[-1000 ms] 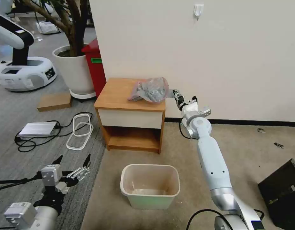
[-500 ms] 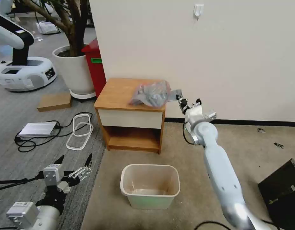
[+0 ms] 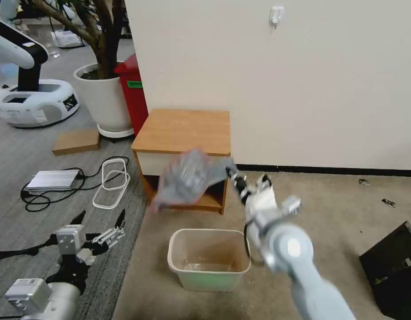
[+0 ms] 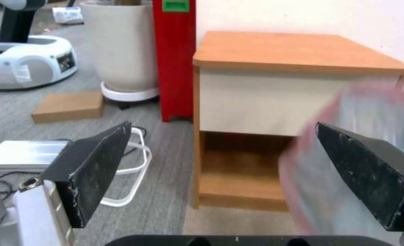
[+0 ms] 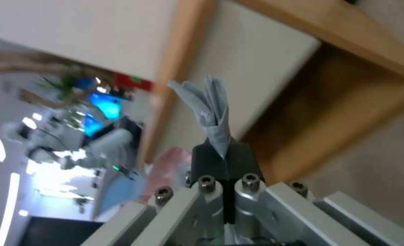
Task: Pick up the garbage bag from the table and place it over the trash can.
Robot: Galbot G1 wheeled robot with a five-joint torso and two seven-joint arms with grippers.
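The garbage bag point(image 3: 187, 180), crinkly translucent grey with a pinkish rim, hangs in the air in front of the table point(image 3: 183, 131), above and behind the trash can point(image 3: 209, 258). My right gripper point(image 3: 233, 174) is shut on one corner of it; the right wrist view shows a pinched tuft of the garbage bag point(image 5: 210, 106) sticking out of the closed right gripper point(image 5: 222, 154). My left gripper point(image 3: 101, 231) hovers high over the grey carpet, left of the can, and is open. Between the left gripper's point(image 4: 220, 153) spread fingers I see the table point(image 4: 297, 54), with the blurred garbage bag point(image 4: 371, 109) beside one fingertip.
A tall red bin point(image 3: 132, 91) and a white plant pot point(image 3: 103, 98) stand left of the table against the wall. A silver box point(image 3: 52, 180) with black cables and a white loop point(image 3: 111, 182) lie on the floor. A black case point(image 3: 392, 266) sits at the right.
My right gripper has pulled the bag off the tabletop and swung it down and toward me, in front of the drawer. The tabletop is now bare. The left arm barely moved.
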